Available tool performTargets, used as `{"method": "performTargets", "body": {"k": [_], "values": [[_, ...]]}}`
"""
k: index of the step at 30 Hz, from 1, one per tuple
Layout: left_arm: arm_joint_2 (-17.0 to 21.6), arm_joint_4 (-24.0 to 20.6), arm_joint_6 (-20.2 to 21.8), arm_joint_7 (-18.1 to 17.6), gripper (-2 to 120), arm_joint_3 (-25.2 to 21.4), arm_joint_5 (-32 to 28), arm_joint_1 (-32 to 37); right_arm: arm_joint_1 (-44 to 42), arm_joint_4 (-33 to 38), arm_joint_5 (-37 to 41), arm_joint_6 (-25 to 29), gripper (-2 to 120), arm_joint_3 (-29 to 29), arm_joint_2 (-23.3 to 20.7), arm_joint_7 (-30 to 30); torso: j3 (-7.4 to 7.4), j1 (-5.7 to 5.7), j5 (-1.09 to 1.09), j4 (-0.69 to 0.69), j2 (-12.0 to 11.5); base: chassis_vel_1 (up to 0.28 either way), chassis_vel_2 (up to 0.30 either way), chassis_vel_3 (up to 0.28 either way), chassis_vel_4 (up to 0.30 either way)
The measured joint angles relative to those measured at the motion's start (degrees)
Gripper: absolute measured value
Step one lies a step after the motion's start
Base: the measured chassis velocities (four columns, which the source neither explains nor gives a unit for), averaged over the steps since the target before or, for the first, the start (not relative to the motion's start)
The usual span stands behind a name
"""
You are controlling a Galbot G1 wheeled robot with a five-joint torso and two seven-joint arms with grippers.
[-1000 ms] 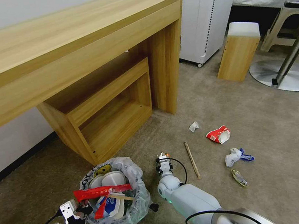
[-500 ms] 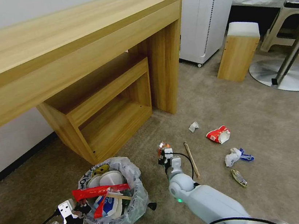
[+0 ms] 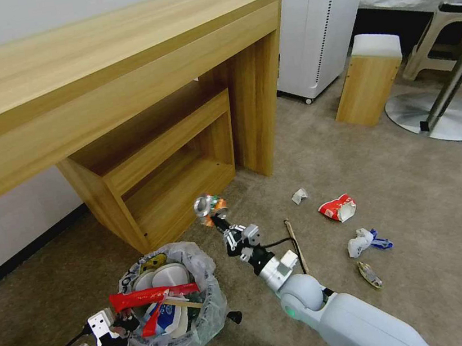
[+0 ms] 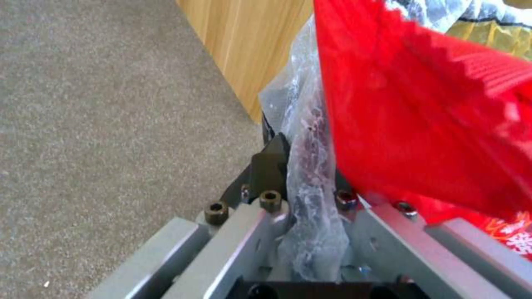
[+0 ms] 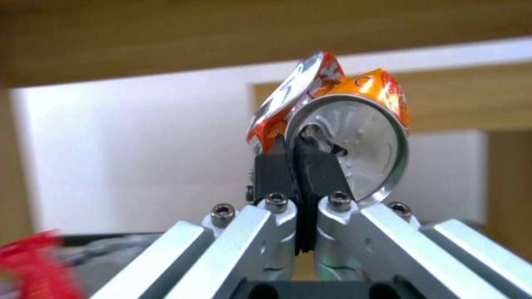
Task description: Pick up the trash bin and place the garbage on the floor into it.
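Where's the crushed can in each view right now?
Head view: crushed can held above the floor in the right gripper, beyond the trash bin.
Left wrist view: not in it.
Right wrist view: can at centre, pinched between the fingers.
Shared landmark: the wooden desk.

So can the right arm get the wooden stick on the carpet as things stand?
Probably not yet. The wooden stick lies bare on the floor right beside that arm, with nothing over it, but the right gripper is shut on the crushed can, held up off the carpet, so its fingers are occupied.
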Motion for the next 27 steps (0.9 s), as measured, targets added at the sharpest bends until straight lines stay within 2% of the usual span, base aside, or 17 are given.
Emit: {"method": "performTargets", "body": {"k": [2,7,9,11,15,27], "values": [[-0.08,-0.14,0.03,-0.03,1,0.03,0.05,-0.01,1.44,1.15,1.05,0.64,0,-2.11,-1.68,-2.35,0.0,0.0,-0.02,-0.01,0.0,0.0,0.0,0.0,0.0],[-0.24,-0.22,0.14,-0.06,1,0.2,0.22,-0.03,4.49,4.04,2.99,0.44,0,-7.13,-4.37,-3.08,0.0,0.0,-0.02,-0.01,0.0,0.0,0.0,0.0,0.0],[-0.31,-0.35,0.18,-0.07,1,0.27,0.3,-0.15,7.06,5.93,4.85,-0.35,0,-11.82,-6.19,-2.29,0.0,0.0,-0.02,0.0,0.0,0.0,0.0,0.0,0.0],[-0.38,-0.42,0.21,-0.08,1,0.32,0.33,-0.25,8.22,6.84,5.81,-1.01,0,-14.08,-6.89,-1.36,0.0,0.0,-0.02,0.0,0.0,0.0,0.0,0.0,0.0],[-0.68,-0.65,0.29,-0.08,1,0.55,0.49,-0.47,12.01,8.14,8.77,-3.38,0,-22.51,-8.36,2.71,0.0,0.0,-0.02,-0.01,0.0,0.0,0.0,0.0,0.0],[-1.09,-1.12,0.31,-0.07,1,0.63,0.6,-0.48,14.96,6.4,10.95,-7.24,0,-34.4,-7.19,12.27,0.0,0.0,-0.01,-0.01,-0.01,0.0,0.0,0.0,0.0]]}}
